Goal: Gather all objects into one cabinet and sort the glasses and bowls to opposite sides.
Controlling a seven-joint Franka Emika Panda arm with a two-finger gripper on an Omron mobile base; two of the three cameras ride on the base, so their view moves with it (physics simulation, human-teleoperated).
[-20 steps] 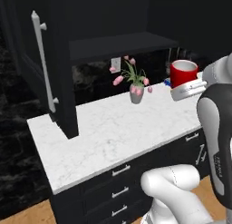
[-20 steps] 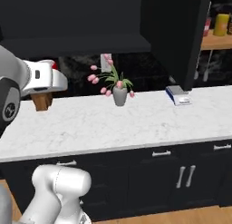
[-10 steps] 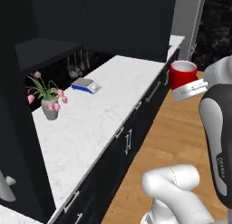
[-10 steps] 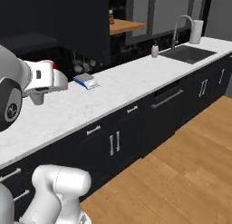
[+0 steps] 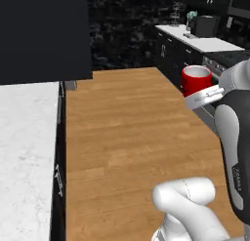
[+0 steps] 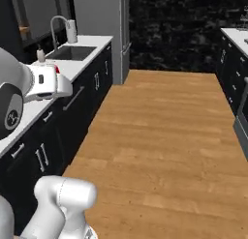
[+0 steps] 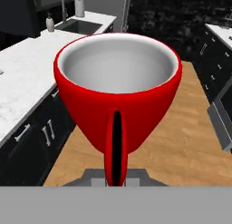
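My gripper [image 7: 116,178] is shut on the handle of a red cup [image 7: 118,91] with a pale inside, which stands upright and close in the hand view. In the left base view the same red cup [image 5: 196,79] sits on top of my gripper [image 5: 204,95] at the right, held over the wooden floor. From the right base view my white hand [image 6: 46,82] shows at the left with a sliver of the red cup [image 6: 57,68] behind it. The bowls are out of view. A black upper cabinet front [image 5: 44,35] hangs at the upper left; whether it is the task's cabinet I cannot tell.
A white marble counter [image 5: 22,152] runs along the left over black base cabinets. The same counter with a sink and tap [image 6: 68,47] leads to a tall fridge [image 6: 104,20]. Black units and a stove [image 5: 210,40] line the right. Wooden floor [image 6: 160,136] lies between.
The whole scene has swung round as the base turned: flowers and open cabinet have left the views, floor and far kitchen have come in. The red cup stays in the shut gripper.
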